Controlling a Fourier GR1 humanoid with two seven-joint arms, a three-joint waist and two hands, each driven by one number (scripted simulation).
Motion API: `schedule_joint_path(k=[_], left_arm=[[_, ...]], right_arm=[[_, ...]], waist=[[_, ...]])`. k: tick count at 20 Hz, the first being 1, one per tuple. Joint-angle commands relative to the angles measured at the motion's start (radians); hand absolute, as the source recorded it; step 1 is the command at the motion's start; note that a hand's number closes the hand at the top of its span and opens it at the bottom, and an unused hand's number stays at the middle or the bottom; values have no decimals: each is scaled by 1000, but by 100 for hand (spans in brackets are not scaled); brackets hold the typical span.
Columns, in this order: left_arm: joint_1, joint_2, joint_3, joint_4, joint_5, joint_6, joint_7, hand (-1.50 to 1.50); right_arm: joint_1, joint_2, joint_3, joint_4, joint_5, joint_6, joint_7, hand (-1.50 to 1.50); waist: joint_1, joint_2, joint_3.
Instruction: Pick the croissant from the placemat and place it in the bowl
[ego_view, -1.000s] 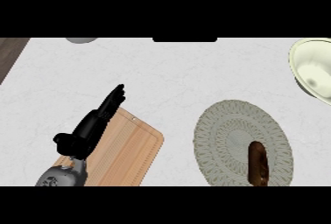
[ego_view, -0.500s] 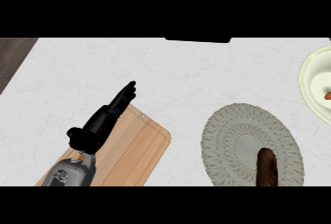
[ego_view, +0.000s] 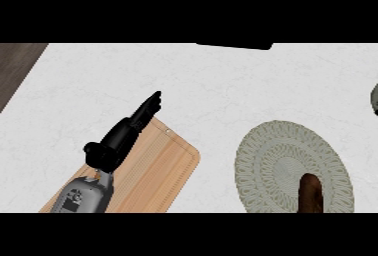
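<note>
Nearest the lower edge, a brown item lies on the round woven placemat (ego_view: 289, 167), toward its near right side, partly cut off by the frame's lower limit. No hand is on it or near it.

Risk assessment. The right hand does not show in this view, so its position cannot be checked. The bowl (ego_view: 374, 99) shows only as a sliver at the right edge, well apart from the placemat; with the target almost out of sight, the croissant already released into it cannot be seen. The brown item lies end-on to the viewer; a grasp across the wrong axis may roll it on the mat rather than lift it.

The left forearm (ego_view: 85, 195) enters at lower left over the wooden cutting board (ego_view: 151, 172). The left hand (ego_view: 122, 137) extends beyond the board's far corner, its fingers (ego_view: 150, 103) straight, held together, pointing up and to the right. It holds nothing. Whether the fingertips rest on the counter or hover over it cannot be told.

Farthest, a dark object (ego_view: 235, 45) sits at the counter's back edge.
</note>
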Motion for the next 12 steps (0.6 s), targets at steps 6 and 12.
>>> schedule_joint_path(k=[6, 12], left_arm=[[-7, -3, 4, 9, -12, 8, -4, 0], [-34, -2, 15, 17, 4, -5, 12, 0]], right_arm=[[-136, 61, 3, 160, -148, 225, -195, -150], [-221, 101, -35, 269, -313, 356, -21, -150]], waist=[[-8, -3, 1], [1, 6, 0]])
